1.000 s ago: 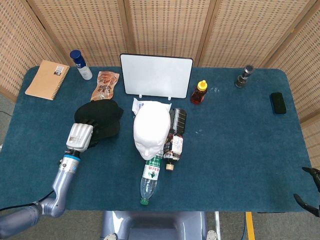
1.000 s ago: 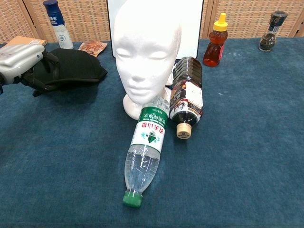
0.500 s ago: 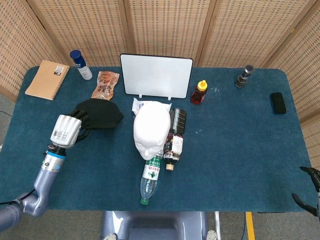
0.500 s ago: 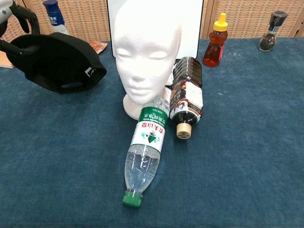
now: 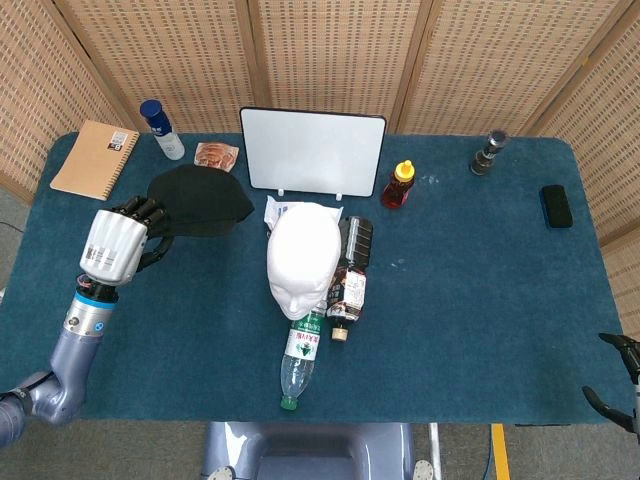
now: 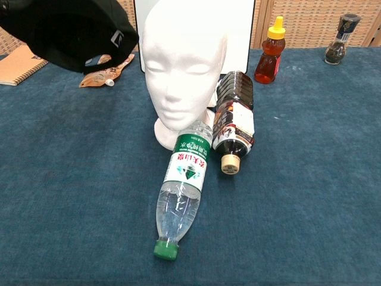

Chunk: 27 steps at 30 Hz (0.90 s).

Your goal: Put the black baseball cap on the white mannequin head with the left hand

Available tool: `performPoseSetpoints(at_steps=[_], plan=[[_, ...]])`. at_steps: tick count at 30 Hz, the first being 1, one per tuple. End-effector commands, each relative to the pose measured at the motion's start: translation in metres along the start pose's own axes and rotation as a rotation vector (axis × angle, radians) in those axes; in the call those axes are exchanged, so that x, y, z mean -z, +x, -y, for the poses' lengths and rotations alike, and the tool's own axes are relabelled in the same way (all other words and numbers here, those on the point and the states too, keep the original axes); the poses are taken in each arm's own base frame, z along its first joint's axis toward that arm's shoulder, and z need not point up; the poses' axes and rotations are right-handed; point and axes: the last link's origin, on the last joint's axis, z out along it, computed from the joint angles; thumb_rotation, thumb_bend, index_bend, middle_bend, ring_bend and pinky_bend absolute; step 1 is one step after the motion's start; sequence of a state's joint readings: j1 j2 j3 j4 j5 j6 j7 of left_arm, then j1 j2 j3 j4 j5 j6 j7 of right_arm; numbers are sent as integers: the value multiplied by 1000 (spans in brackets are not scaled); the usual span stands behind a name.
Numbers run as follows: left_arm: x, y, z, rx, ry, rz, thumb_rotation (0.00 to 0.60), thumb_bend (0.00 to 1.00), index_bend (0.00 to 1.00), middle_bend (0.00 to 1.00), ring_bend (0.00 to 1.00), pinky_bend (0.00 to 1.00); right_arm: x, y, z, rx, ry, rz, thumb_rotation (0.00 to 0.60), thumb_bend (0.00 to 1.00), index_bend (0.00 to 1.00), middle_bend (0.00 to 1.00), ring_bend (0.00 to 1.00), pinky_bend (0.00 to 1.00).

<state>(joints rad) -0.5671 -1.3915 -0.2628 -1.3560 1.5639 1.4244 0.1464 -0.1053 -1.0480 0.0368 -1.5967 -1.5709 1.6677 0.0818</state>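
Observation:
The black baseball cap (image 5: 200, 200) hangs in the air left of the white mannequin head (image 5: 303, 255), gripped at its left edge by my left hand (image 5: 118, 243). In the chest view the cap (image 6: 65, 33) fills the top left corner, higher than the mannequin's face (image 6: 184, 65); the hand itself is out of that frame. The mannequin head stands upright at the table's middle. Only the fingertips of my right hand (image 5: 620, 385) show at the lower right edge of the head view, off the table.
A water bottle (image 5: 303, 355) and a dark sauce bottle (image 5: 350, 270) lie against the mannequin's base. Behind stand a white board (image 5: 312, 150), a yellow-capped bottle (image 5: 398, 184), a snack packet (image 5: 215, 154), a blue-capped bottle (image 5: 160, 128), a notebook (image 5: 95, 158), a grinder (image 5: 489, 152) and a black phone (image 5: 556, 205).
My left hand has lifted the cap off the table and carried it up and back to the left. The snack packet beneath it now shows in the chest view.

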Motion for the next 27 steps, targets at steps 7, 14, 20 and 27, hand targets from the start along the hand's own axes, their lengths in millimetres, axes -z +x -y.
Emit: performPoseSetpoints(at_steps=[7, 14, 20, 27], plan=[[-31, 38, -31, 37, -85, -138, 600, 815, 773, 485, 422, 759, -1, -1, 2, -4, 10, -1, 600, 199, 234, 288, 283, 311], [-56, 47, -65, 85, -138, -201, 600, 812, 773, 485, 422, 759, 1, 0, 0, -7, 2, -3, 600, 199, 234, 288, 283, 311], [-75, 47, -92, 98, -187, -221, 600, 810, 773, 485, 422, 759, 3, 0, -3, -8, -6, -8, 600, 199, 234, 288, 283, 311], [-85, 42, -117, 94, -251, -212, 600, 806, 773, 485, 423, 759, 2, 0, -5, -8, -9, -7, 600, 198, 234, 288, 283, 311]])
